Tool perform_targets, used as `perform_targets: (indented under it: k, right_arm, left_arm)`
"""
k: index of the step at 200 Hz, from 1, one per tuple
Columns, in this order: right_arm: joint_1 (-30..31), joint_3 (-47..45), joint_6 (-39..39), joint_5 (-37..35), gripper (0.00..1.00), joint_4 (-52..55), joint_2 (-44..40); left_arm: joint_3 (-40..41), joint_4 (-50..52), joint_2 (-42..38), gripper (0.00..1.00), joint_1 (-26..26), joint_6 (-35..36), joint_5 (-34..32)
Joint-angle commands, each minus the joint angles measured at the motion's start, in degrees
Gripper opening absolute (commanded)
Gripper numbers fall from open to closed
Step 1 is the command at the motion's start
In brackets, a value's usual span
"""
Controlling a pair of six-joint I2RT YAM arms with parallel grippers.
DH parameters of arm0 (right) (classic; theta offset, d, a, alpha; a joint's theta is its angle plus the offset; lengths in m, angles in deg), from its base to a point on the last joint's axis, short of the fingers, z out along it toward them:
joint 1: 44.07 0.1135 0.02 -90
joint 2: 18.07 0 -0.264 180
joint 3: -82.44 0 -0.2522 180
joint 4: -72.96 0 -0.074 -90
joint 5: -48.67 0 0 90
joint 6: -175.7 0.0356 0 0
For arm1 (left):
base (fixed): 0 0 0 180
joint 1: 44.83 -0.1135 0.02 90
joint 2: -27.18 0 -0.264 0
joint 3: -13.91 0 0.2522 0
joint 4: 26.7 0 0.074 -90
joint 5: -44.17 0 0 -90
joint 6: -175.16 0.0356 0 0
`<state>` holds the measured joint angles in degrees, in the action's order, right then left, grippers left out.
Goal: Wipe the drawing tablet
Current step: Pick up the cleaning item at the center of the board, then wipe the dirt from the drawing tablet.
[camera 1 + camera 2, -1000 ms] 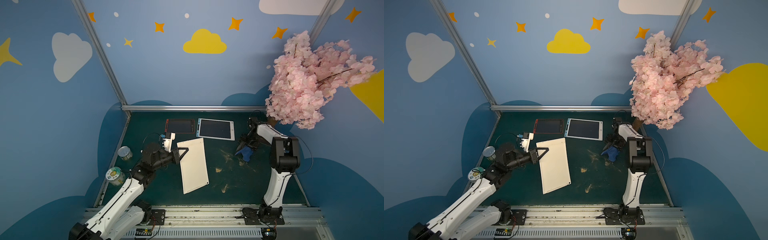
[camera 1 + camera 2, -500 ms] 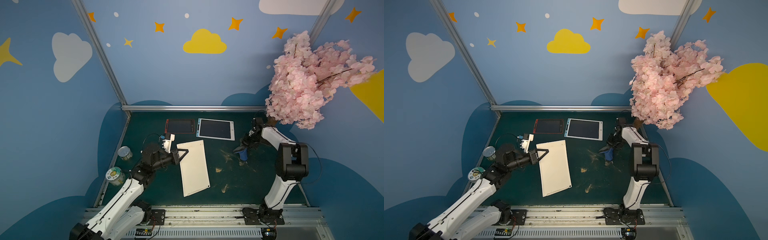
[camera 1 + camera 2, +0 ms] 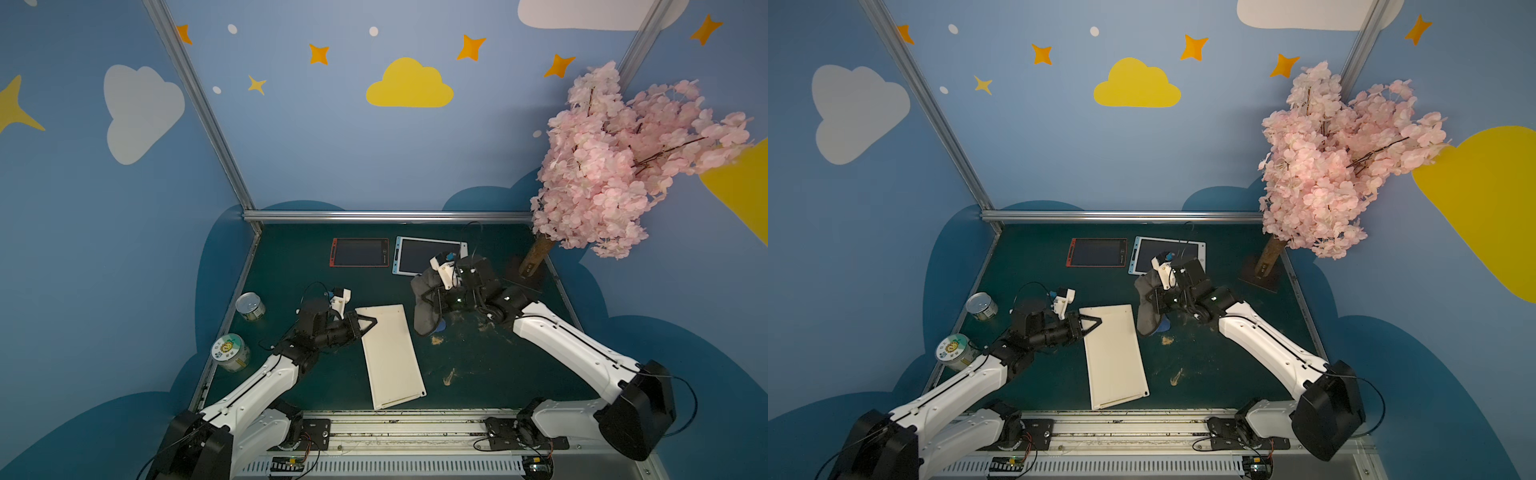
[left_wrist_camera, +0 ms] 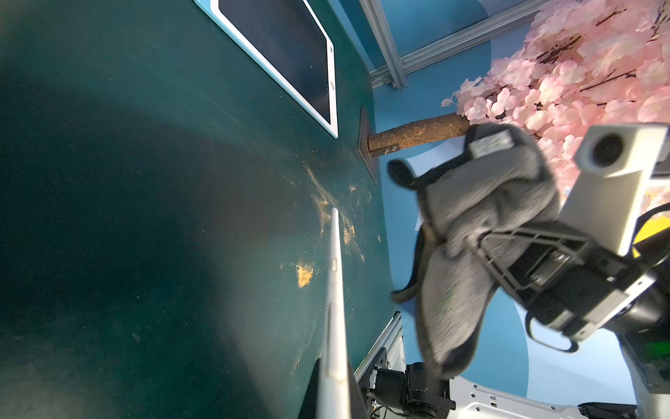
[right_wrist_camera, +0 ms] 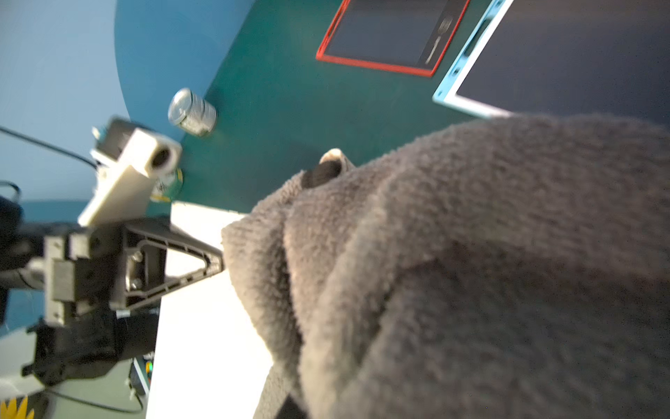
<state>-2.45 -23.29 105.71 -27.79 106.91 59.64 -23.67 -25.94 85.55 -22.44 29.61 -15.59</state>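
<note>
The drawing tablet (image 3: 390, 357) (image 3: 1115, 357) is a cream-white flat slab held above the green mat, long side running toward me. My left gripper (image 3: 368, 322) (image 3: 1094, 322) is shut on its far left corner. In the left wrist view the tablet's thin edge (image 4: 335, 290) runs between the jaws of the left gripper (image 4: 335, 391). My right gripper (image 3: 432, 297) (image 3: 1156, 297) is shut on a grey cloth (image 3: 424, 307) (image 3: 1146, 307) that hangs just right of the tablet's far end. The cloth (image 5: 471, 272) fills the right wrist view and hides the right jaws.
At the back lie a red-framed tablet (image 3: 360, 252) and a blue-framed tablet (image 3: 415, 255). Two tins (image 3: 250, 306) (image 3: 230, 352) stand along the left edge. A pink blossom tree (image 3: 623, 158) stands at the back right. Brown crumbs (image 3: 446, 376) mark the mat.
The right gripper closed on the cloth at the far right. It lifted the cloth and swung it left toward the white tablet. The left arm drew the white tablet a little toward me.
</note>
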Motion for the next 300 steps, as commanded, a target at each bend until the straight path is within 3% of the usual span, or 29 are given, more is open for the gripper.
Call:
perform_targets:
  k: [1, 57, 76, 94, 114, 133, 166, 196, 228, 257, 300]
  right_arm:
    - [3.2, 0.7, -0.7, 1.3, 0.0, -9.3, 2.9]
    - [3.6, -1.0, 14.7, 23.8, 0.0, -39.1, 13.0]
    - [2.6, -2.1, 20.4, 26.6, 0.0, -49.8, 18.0]
    - [1.5, -1.4, 23.3, 27.4, 0.0, -53.2, 24.6]
    - [1.2, 1.4, 23.4, 28.2, 0.0, -49.1, 31.2]
    - [2.2, 3.6, 18.1, 25.4, 0.0, -37.5, 33.2]
    - [4.5, 2.6, 9.0, 14.4, 0.0, -18.9, 29.0]
    - [6.6, 0.3, 5.7, 7.7, 0.0, -11.9, 23.3]
    - [12.5, 4.1, 5.2, 5.8, 0.0, -9.2, 21.3]
    - [16.4, 9.1, 9.1, 11.7, 0.0, -13.9, 23.3]
    - [16.7, 10.7, 11.0, 15.8, 0.0, -16.9, 25.3]
  left_arm:
    - [0.2, -2.2, 1.4, 0.03, -0.2, 0.6, -0.3]
    - [2.0, -5.0, 6.6, 0.03, -0.3, 1.8, 1.2]
    - [1.8, -4.5, 6.2, 0.03, -0.3, 2.3, 1.1]
    - [1.8, -4.0, 5.5, 0.03, -0.2, 2.5, 1.0]
    - [1.8, -3.1, 4.5, 0.03, -0.3, 2.8, 0.8]
    - [1.8, -1.8, 3.3, 0.03, -0.3, 3.4, 0.7]
    - [1.5, 0.9, 0.3, 0.03, -0.3, 4.5, -0.4]
    - [0.5, 2.5, -0.7, 0.03, -0.2, 5.4, -0.8]
    - [0.1, 2.4, -0.5, 0.03, -0.3, 5.4, -0.9]
    - [-0.3, 3.1, -0.9, 0.03, -0.3, 5.6, -1.1]
    - [-0.5, 4.2, -1.7, 0.03, -0.2, 6.1, -1.6]
